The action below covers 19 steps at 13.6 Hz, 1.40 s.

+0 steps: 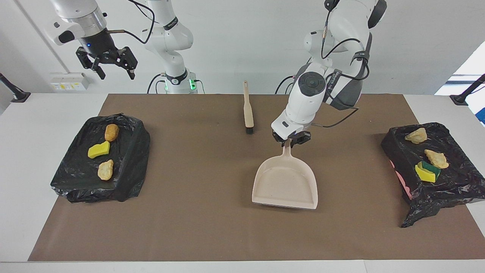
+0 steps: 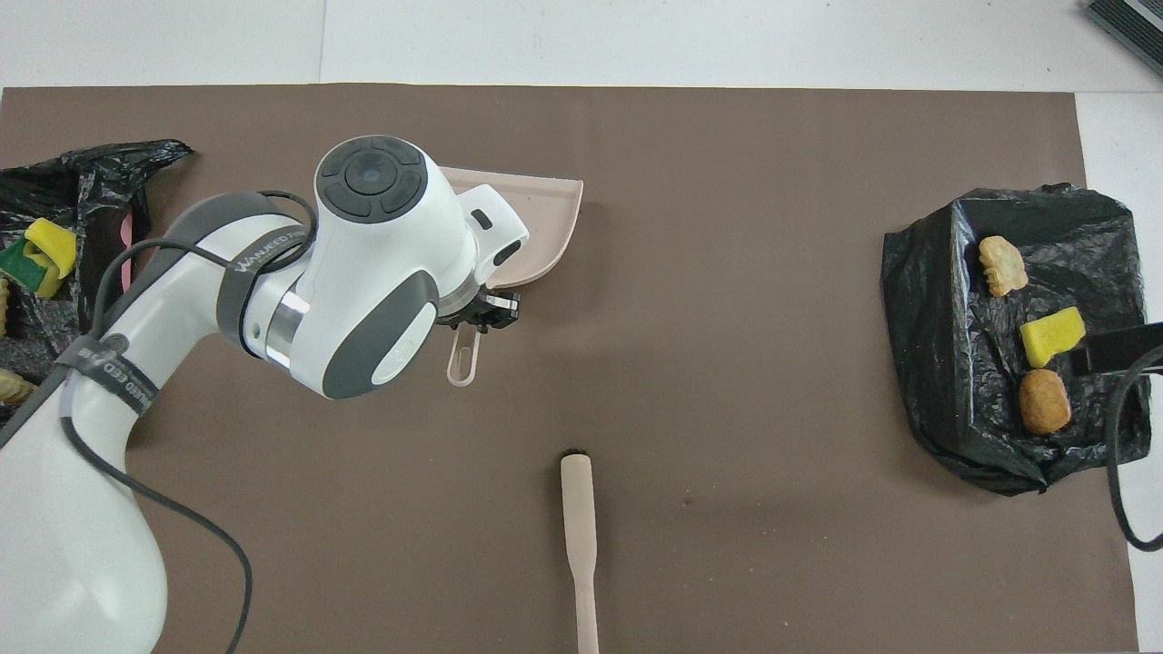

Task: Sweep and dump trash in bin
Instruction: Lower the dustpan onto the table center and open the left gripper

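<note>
Six bits of trash are all in the bins now, none on the mat: a brown lump [image 1: 111, 132], a yellow sponge [image 1: 98, 150] and a pale lump [image 1: 105, 170] sit in the black bin [image 1: 130, 167] at the right arm's end of the table, and two pale lumps [image 1: 416, 135] plus a green-backed sponge [image 1: 427, 171] sit in the other bin [image 1: 447, 189] at the left arm's end. From where I stand, the sweeping job looks done, and only putting the tools down is left. The dustpan [image 1: 285, 182] is over the middle of the mat, empty, with its wide mouth pointing away from the robots. The left gripper [image 1: 291, 138] is pinching the thin handle, fingers pressed tight on it. I think the pan could slip or swing, because the hold is only on that skinny handle and the big flat part hangs below it. If the arm lets go while the pan is up or tipped, it could flop and slide. It could also bump the brush [image 1: 247, 110], which lies near, closer to the robots. The right gripper [image 1: 107, 66] waits up high over the table edge near its bin, fingers spread wide and holding nothing. If it came down fast, it might poke the bag and knock trash back out.
</note>
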{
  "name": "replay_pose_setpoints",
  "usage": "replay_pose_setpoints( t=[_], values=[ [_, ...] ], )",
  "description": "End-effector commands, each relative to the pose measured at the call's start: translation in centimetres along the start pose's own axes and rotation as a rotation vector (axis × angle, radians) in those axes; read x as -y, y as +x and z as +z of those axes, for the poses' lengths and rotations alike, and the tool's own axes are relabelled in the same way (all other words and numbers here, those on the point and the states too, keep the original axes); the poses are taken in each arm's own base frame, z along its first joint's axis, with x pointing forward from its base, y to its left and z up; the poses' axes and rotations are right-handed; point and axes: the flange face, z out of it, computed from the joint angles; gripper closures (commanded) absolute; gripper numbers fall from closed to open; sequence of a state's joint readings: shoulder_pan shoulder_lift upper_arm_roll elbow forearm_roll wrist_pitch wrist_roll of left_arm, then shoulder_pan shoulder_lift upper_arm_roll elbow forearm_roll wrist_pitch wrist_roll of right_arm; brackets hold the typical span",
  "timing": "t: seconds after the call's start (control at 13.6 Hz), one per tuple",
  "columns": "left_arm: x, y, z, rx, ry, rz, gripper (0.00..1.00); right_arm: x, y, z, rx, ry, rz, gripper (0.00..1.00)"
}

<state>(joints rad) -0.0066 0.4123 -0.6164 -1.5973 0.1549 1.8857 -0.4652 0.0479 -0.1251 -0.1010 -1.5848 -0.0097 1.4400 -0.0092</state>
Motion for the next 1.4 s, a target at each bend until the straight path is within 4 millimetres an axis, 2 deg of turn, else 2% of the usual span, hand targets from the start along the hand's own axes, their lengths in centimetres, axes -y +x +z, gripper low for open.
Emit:
replay_pose_setpoints(
  t=[0.0,0.15,0.29,0.44,0.52,0.88,1.03,1.18,1.25,1.33],
  values=[
    [-2.5,0.5,0.1,-0.015,-0.036,-0.008,1.0,-0.4,-0.6,0.4,-0.036,-0.019,-0.026,0.0],
    [-3.9,1.1,1.0,-0.016,-0.04,-0.04,1.0,-0.4,-0.6,0.5,-0.033,-0.023,-0.022,0.0],
    [-5.3,0.9,1.1,-0.032,-0.046,-0.048,1.0,-0.7,-0.7,0.5,-0.027,-0.028,-0.016,0.0],
    [-7.7,1.4,2.8,-0.029,-0.061,-0.067,1.0,-0.7,-0.6,0.5,-0.033,-0.028,-0.011,0.0],
    [-8.1,2.0,3.8,-0.032,-0.039,-0.062,1.0,-0.7,-0.6,0.5,-0.033,-0.028,-0.011,0.0],
    [-8.9,1.4,4.4,-0.049,0.01,-0.03,1.0,-1.2,-0.7,0.5,-0.03,-0.026,-0.001,0.0],
    [-8.8,0.8,5.2,-0.028,0.033,-0.024,0.87,-1.2,-0.6,0.5,-0.031,-0.026,0.002,0.0],
    [-8.5,0.4,5.4,-0.002,0.062,-0.03,0.57,-1.1,-0.7,0.4,-0.033,-0.025,-0.001,0.0],
    [-8.1,0.6,5.4,-0.002,0.064,-0.035,0.53,-1.1,-0.6,0.5,-0.03,-0.025,-0.002,0.0],
    [-8.2,0.4,4.9,-0.004,0.07,-0.032,0.41,-1.1,-0.7,0.5,-0.028,-0.025,-0.005,0.0]
  ],
)
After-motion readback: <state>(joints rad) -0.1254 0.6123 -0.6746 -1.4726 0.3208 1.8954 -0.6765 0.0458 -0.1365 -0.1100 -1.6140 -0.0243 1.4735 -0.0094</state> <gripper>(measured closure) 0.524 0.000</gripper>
